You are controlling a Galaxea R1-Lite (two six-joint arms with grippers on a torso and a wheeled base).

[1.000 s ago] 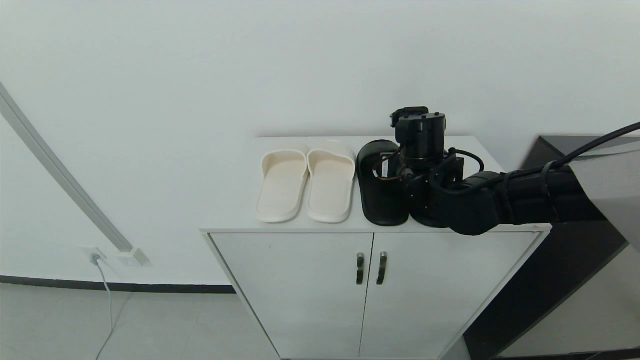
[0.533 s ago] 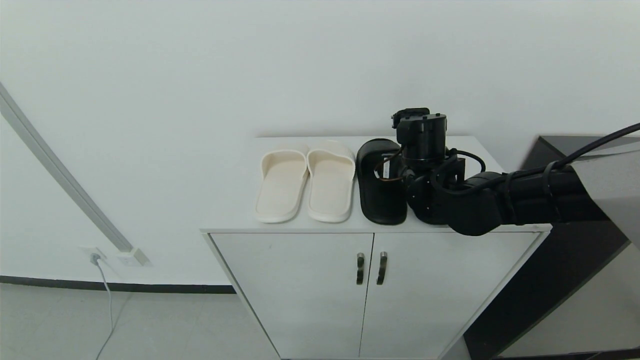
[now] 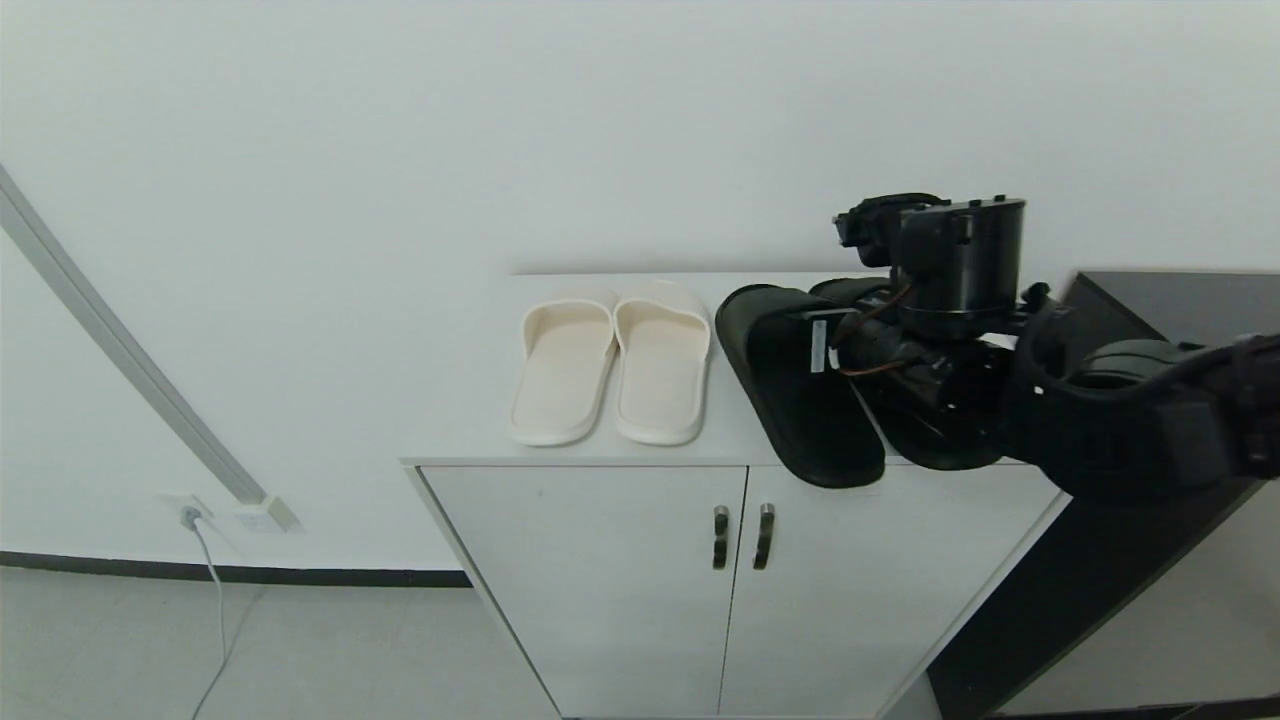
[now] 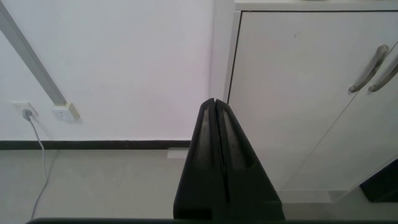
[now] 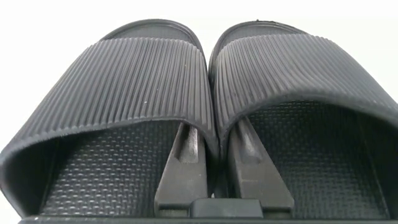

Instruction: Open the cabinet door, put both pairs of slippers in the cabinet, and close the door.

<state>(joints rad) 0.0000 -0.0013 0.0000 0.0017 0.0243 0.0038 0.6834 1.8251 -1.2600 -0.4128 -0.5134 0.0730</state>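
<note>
Right gripper (image 5: 216, 129): clamped on the pair of black slippers (image 3: 800, 400); one finger (image 5: 180, 171) runs under each ribbed strap, and the two adjoining inner edges are pinched between them. The pair sits toes away from the wrist and heels toward the robot. In the head view the heels jut past the front edge of the cabinet (image 3: 600, 590) top; we cannot tell whether the soles touch the top.

To this gripper's left, side by side on the cabinet top, lie the white slippers (image 3: 610, 370) — flat, and just apart from the black pair. Below the gripper both doors (image 3: 880, 590) are closed, and the two handles (image 3: 742, 537) stand upright at the centre seam.

Left gripper (image 4: 214, 104): fingers pressed together with nothing between them. It is low, facing past the cabinet's left side — ahead of it are the wall and floor, with the closed door fronts to the right.
</note>
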